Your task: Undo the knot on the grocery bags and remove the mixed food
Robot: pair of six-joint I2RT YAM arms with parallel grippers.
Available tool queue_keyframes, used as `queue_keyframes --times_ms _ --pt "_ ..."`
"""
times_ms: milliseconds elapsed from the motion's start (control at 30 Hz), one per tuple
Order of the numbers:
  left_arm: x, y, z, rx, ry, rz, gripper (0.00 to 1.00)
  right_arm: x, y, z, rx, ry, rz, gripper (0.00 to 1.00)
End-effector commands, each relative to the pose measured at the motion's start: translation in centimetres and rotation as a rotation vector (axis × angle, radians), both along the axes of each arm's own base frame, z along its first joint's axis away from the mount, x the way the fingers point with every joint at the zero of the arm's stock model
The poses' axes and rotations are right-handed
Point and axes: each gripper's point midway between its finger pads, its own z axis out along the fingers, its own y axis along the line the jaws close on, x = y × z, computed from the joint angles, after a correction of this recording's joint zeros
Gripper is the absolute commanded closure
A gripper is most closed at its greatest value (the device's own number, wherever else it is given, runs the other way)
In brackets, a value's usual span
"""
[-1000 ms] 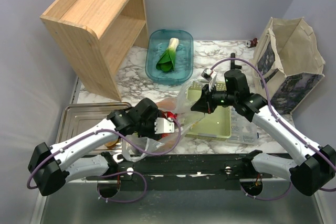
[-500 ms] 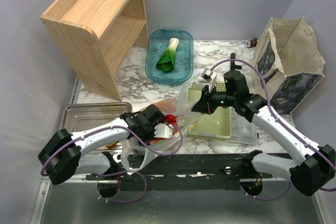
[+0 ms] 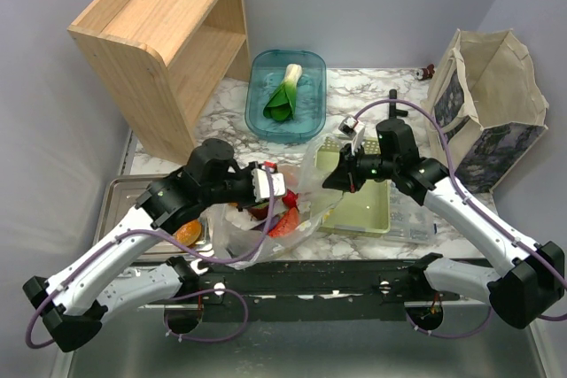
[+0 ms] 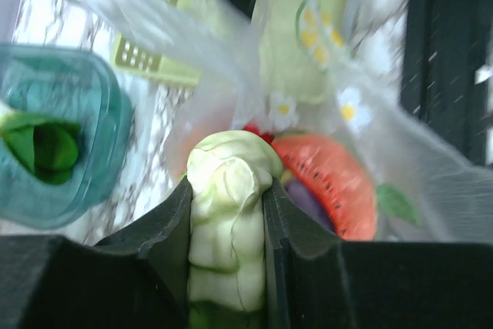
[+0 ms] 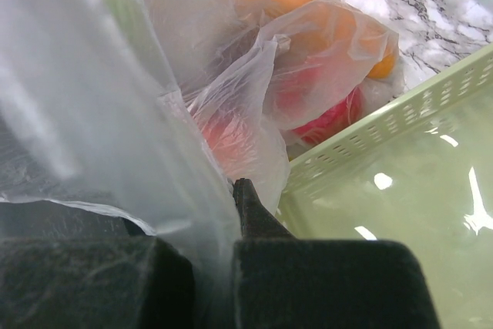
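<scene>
The grocery bag is a translucent whitish plastic bag lying open at the table's front edge. My left gripper hovers over its mouth, shut on a pale green cabbage. Below it in the left wrist view are a red watermelon wedge and a bit of purple eggplant inside the bag. My right gripper is shut on the bag's right rim and holds it up. Red and orange food shows through the plastic.
A green basket sits right of the bag, under my right gripper. A teal tray with a leafy vegetable is behind. A wooden shelf stands back left, a canvas tote back right, a metal tray front left.
My left gripper has risen out of the bag and moved slightly toward the back with the cabbage in it. The bag's mouth now lies wider open. My right gripper has kept still.
</scene>
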Motion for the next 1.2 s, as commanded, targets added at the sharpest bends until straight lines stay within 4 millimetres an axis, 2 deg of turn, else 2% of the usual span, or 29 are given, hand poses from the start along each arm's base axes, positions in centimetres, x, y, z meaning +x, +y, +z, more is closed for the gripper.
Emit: queue_keyframes --times_ms 0,100,167,233,333,467,533,667,733,933,1033,1067,1167 --pt "-3.7 -2.0 5.4 -0.251 0.148 -0.141 1.00 0.4 0.3 0.4 0.009 -0.015 -0.010 0.99" --pt "-3.8 -2.5 8.3 -0.342 0.177 -0.138 1.00 0.3 0.3 0.3 0.007 -0.012 -0.011 0.99" --pt "-3.2 -2.7 10.1 -0.397 0.205 -0.098 1.00 0.2 0.3 0.2 0.006 -0.014 -0.002 0.99" --pt "-1.4 -2.4 12.0 -0.459 0.208 -0.018 1.00 0.0 0.1 0.1 0.000 -0.022 0.003 0.99" --pt "3.4 -1.2 14.4 -0.519 0.122 0.189 1.00 -0.1 -0.4 -0.7 -0.025 -0.030 -0.006 0.99" --pt "11.5 0.6 14.3 -0.419 0.022 0.441 1.00 -0.3 -0.8 -1.2 -0.034 -0.029 -0.020 0.99" --pt "15.1 1.4 13.4 -0.351 0.034 0.520 1.00 -0.3 -0.8 -1.2 -0.033 -0.031 -0.023 0.99" --pt "21.2 1.3 10.6 -0.237 0.054 0.580 0.96 0.0 -1.1 -1.4 -0.055 -0.042 -0.032 0.99" --pt "24.1 0.4 7.9 -0.171 0.066 0.578 0.92 0.0 -1.2 -1.4 -0.064 -0.045 -0.034 0.99" --pt "31.4 -1.8 3.1 -0.070 0.000 0.560 0.87 0.4 -1.2 -1.2 -0.081 -0.048 -0.033 0.99" --pt "34.5 -2.0 0.4 -0.022 0.040 0.579 0.86 0.8 -1.1 -0.9 -0.086 -0.056 -0.033 0.99" --pt "35.3 -2.1 0.1 -0.013 0.044 0.584 0.85 1.0 -1.0 -0.9 -0.086 -0.060 -0.036 0.99" --pt "36.8 -1.7 -3.0 0.069 0.056 0.580 0.81 1.5 -1.0 -0.7 -0.091 -0.071 -0.040 0.99"
